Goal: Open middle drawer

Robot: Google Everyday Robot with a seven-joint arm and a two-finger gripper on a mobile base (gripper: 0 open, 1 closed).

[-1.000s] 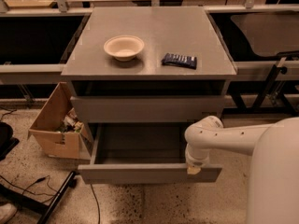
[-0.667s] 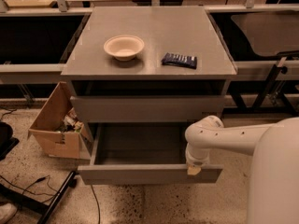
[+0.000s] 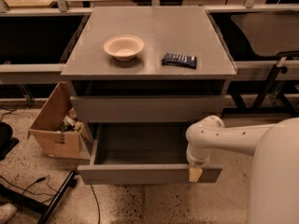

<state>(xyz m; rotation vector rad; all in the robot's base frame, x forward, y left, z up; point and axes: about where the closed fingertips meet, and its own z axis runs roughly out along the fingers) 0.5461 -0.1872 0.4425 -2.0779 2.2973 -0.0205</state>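
Observation:
The grey cabinet [image 3: 149,55] shows two drawer fronts. The top drawer [image 3: 145,108] stands only slightly out. Below it, the middle drawer [image 3: 140,173] is pulled far out, and its wide shallow grey tray [image 3: 140,146] is bare inside. My white arm [image 3: 224,136] reaches in from the right. My gripper [image 3: 195,173] points down at the right end of the middle drawer's slab front, with its tan tip against the front's top edge. The lowest drawer is hidden under the open one.
A cream bowl [image 3: 124,46] and a dark blue packet [image 3: 179,60] lie on the cabinet top. An open cardboard box [image 3: 58,122] with clutter stands on the floor at the left. Cables and a black stand leg [image 3: 42,199] lie at the lower left. Metal rails [image 3: 32,71] flank the cabinet.

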